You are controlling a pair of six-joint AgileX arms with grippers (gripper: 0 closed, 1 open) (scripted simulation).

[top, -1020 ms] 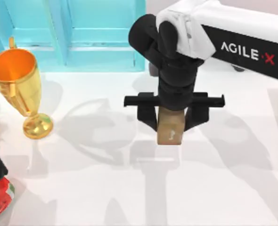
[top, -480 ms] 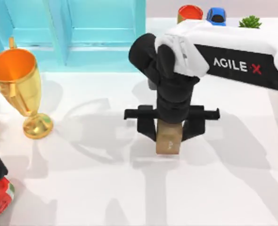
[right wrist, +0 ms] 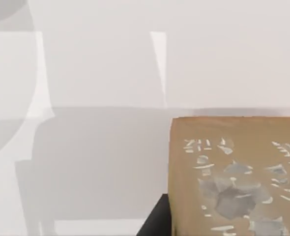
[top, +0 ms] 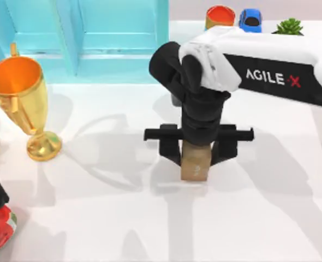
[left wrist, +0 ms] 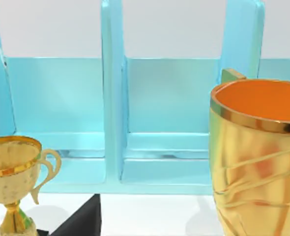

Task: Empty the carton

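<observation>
Carton (top: 195, 164): small brown box, middle of the white table (top: 259, 218).
Right gripper (top: 196, 155): fingers pinch the carton from both sides.
Left arm: parked at the left edge; fingers maybe hidden.
Gold cup (top: 20, 93): stands far left.

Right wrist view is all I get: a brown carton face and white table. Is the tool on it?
Observer: Yes. In the top view the right tool clamps the carton, with a finger against each side.
Operator: Anything close by?
Observer: A gold trophy stands at the table's left, well apart from the carton.
Operator: And at the back?
Observer: A cyan rack runs along the back left. The left wrist view shows a second trophy in front of it.
</observation>
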